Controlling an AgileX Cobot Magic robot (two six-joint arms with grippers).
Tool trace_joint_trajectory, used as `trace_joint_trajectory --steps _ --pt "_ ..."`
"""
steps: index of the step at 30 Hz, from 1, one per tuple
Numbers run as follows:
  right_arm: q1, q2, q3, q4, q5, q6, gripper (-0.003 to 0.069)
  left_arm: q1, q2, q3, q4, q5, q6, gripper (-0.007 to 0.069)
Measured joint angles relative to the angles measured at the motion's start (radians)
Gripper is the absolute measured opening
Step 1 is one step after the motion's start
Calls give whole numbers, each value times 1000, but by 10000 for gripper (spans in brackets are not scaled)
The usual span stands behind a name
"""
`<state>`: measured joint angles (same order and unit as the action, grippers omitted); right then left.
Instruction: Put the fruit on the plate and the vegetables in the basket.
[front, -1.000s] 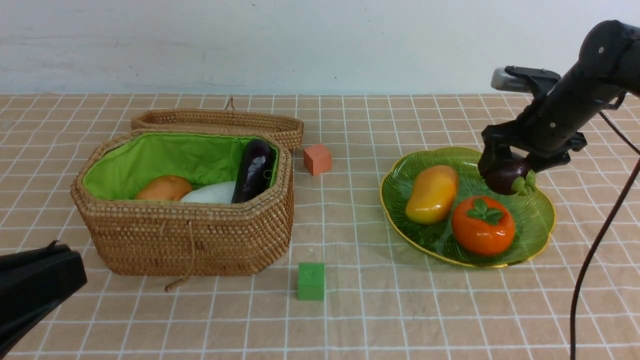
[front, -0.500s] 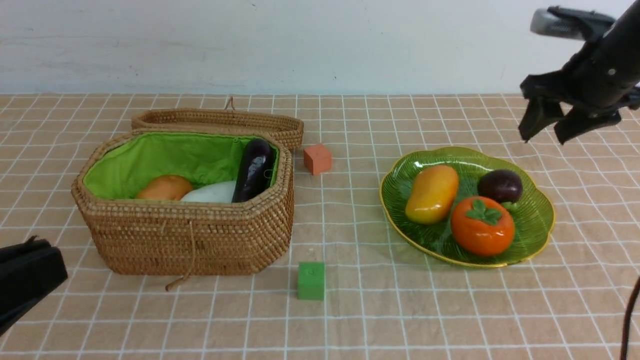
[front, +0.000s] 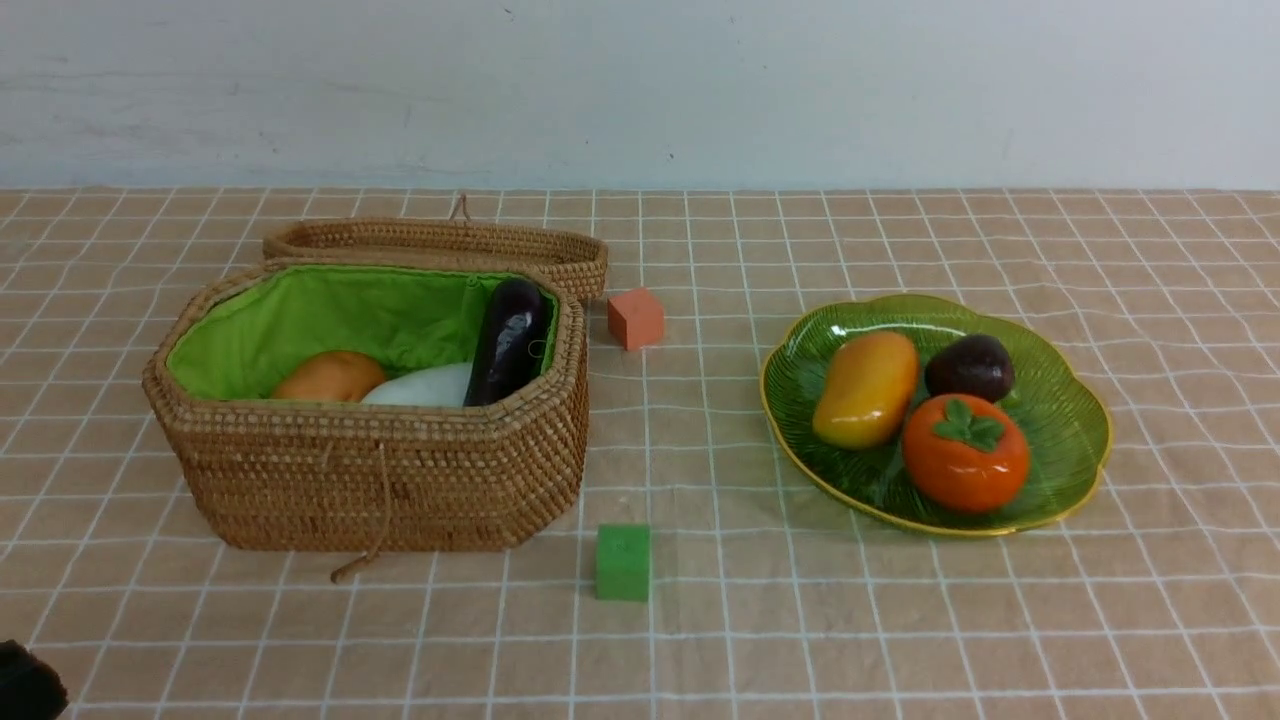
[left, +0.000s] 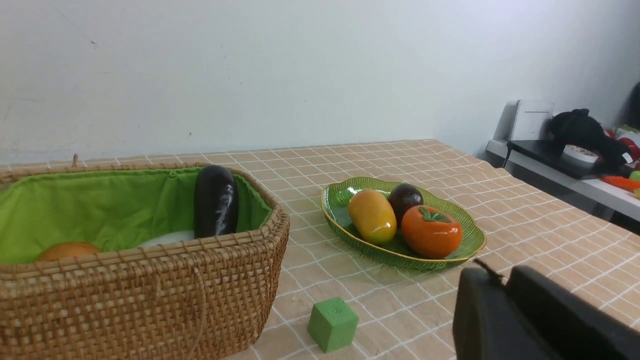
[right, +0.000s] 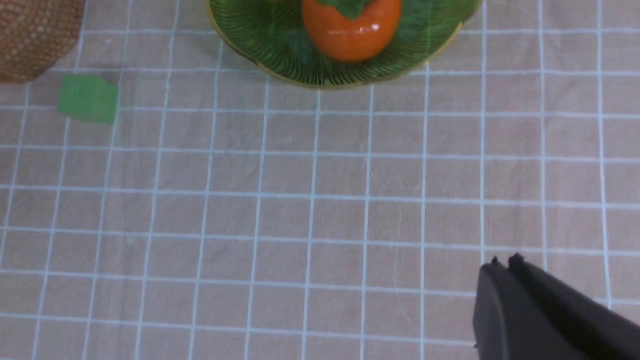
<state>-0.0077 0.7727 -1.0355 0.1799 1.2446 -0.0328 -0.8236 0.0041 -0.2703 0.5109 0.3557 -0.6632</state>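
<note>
while the front view takes in the whole cloth, w/ mango, persimmon and mangosteen huddled touching on the green plate and potato, radish and eggplant inside the lined basket, it shows no gripper beyond a dark scrap at the bottom left corner. left wrist view adds a side shelf w/ clutter and the left gripper, fingers pressed together, nothing held. right wrist view catches persimmon, plate edge, basket corner, green cube (orange cube shows only from the front) and the right gripper, tips together, empty.
</note>
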Motion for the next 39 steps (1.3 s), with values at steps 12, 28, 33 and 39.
trace_joint_trajectory --steps 12,28,33,39 --pt "0 -699 464 -43 -276 106 6 0 0 11 8 46 -6 71" --pt "-1 -786 800 -74 -706 140 34 0 0 11 8 194 -10 84" --pt "-1 -786 883 -83 -750 129 7 0 0 11 8 210 -10 89" --pt "-1 -786 1050 -92 -871 114 -18 0 0 11 7 213 -11 92"
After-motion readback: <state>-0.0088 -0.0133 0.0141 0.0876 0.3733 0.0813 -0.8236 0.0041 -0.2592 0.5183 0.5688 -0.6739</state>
